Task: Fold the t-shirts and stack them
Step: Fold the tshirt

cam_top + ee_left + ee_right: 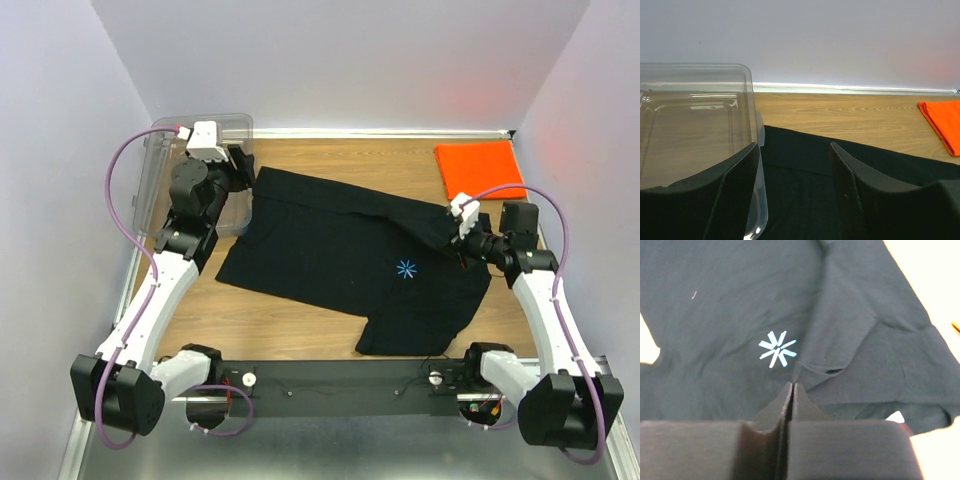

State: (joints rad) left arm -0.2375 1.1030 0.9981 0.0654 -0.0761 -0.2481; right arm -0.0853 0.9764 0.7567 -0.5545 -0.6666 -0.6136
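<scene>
On the table (300, 335), black t-shirt (330, 250) diagonal

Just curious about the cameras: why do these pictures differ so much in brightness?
Right wrist view: the table burns out nearly white, the black shirt looks greyish. Left wrist view: reflections streak the clear bin. Top view: even light, orange shirt tints the wall pink.

Large black cloth t-shirt (330, 250): solid black.
Small starburst logo (406, 268): light blue, radiating strokes, on the black cloth.
Folded orange cloth shirt (480, 168): bright, solid orange.
Clear plastic bin (150, 170): colourless, see-through.
Wooden table (290, 325): light brown, grained.
</scene>
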